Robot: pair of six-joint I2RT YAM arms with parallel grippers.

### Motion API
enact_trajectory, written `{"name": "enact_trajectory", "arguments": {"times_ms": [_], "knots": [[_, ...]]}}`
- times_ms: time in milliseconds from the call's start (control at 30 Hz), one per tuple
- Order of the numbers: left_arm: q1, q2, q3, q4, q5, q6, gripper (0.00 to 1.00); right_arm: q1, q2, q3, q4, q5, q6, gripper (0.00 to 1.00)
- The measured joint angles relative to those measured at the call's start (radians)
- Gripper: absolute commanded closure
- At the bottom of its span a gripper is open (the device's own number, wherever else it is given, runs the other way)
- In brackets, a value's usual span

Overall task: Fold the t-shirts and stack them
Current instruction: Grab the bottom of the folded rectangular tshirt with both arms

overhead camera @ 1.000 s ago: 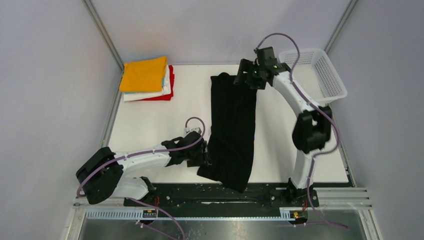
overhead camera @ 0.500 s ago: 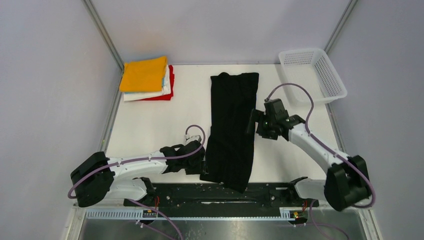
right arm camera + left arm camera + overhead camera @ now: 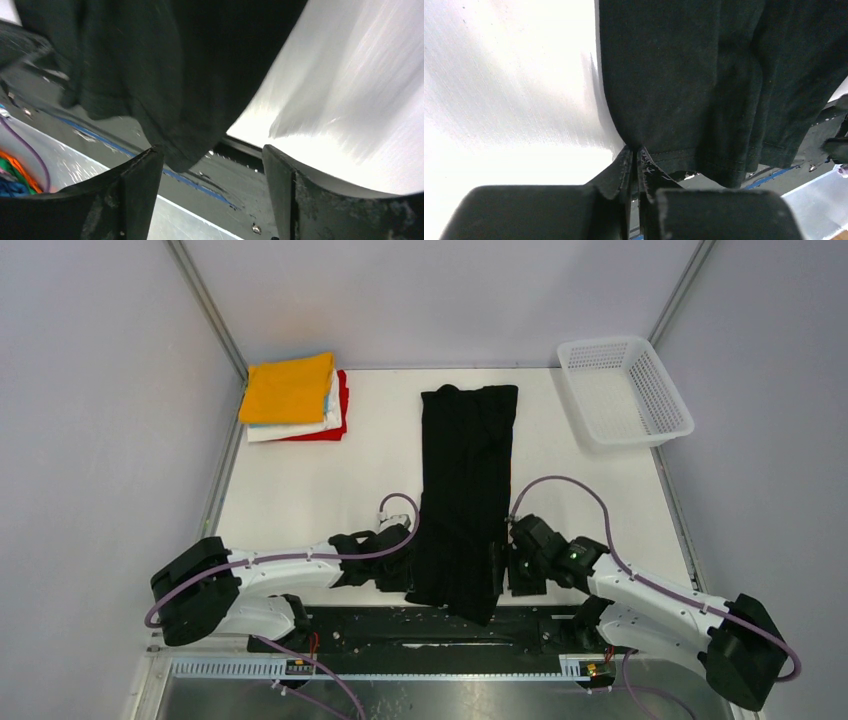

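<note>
The large black t-shirt [image 3: 465, 480] lies as a long narrow strip down the middle of the table, and its near end hangs over the front edge. My left gripper [image 3: 408, 570] is shut on the shirt's lower left hem, as the left wrist view [image 3: 634, 149] shows against the black cloth [image 3: 684, 75]. My right gripper [image 3: 501, 568] is open at the shirt's lower right edge. In the right wrist view [image 3: 212, 150] the shirt's corner [image 3: 165, 60] hangs between the spread fingers, not pinched. The orange-yellow shirt [image 3: 288, 387] tops the folded stack at the far left.
The folded stack shows light blue, white and red edges [image 3: 342, 400] under the orange one. A white mesh basket [image 3: 625, 390] stands at the far right corner. The black rail [image 3: 400, 625] runs along the table's front edge [image 3: 300, 500].
My right arm has swung from the shirt's far end back to its near right edge, gripper open. My left gripper has closed on the near left hem, shifted slightly.
</note>
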State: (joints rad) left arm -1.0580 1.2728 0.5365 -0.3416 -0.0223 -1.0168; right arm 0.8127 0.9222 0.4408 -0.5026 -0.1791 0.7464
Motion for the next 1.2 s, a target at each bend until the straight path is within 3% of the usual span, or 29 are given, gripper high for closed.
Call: {"name": "enact_trajectory", "arguments": {"times_ms": [133, 433, 567, 667, 800, 1033, 1200], "knots": [[-0.005, 0.000, -0.001, 0.003, 0.002, -0.001, 1.00, 0.094, -0.008, -0.081, 0.026, -0.043, 0.090, 0.29], [-0.024, -0.066, -0.051, 0.002, 0.012, -0.032, 1.00, 0.163, 0.071, -0.139, 0.286, -0.072, 0.199, 0.46], [-0.028, -0.084, -0.061, -0.006, 0.012, -0.040, 1.00, 0.178, 0.090, -0.159, 0.364, -0.077, 0.224, 0.82], [-0.030, -0.092, -0.063, -0.018, 0.015, -0.040, 1.00, 0.185, 0.090, -0.177, 0.407, -0.097, 0.248, 0.95], [-0.036, -0.120, -0.073, -0.040, 0.041, -0.039, 1.00, 0.197, 0.040, -0.178, 0.373, -0.132, 0.261, 0.97], [-0.061, -0.260, -0.101, -0.105, 0.092, -0.056, 1.00, 0.200, -0.235, -0.177, 0.096, -0.153, 0.257, 1.00], [-0.106, -0.297, -0.129, -0.116, 0.126, -0.105, 1.00, 0.200, -0.338, -0.179, 0.004, -0.190, 0.269, 1.00]]}}
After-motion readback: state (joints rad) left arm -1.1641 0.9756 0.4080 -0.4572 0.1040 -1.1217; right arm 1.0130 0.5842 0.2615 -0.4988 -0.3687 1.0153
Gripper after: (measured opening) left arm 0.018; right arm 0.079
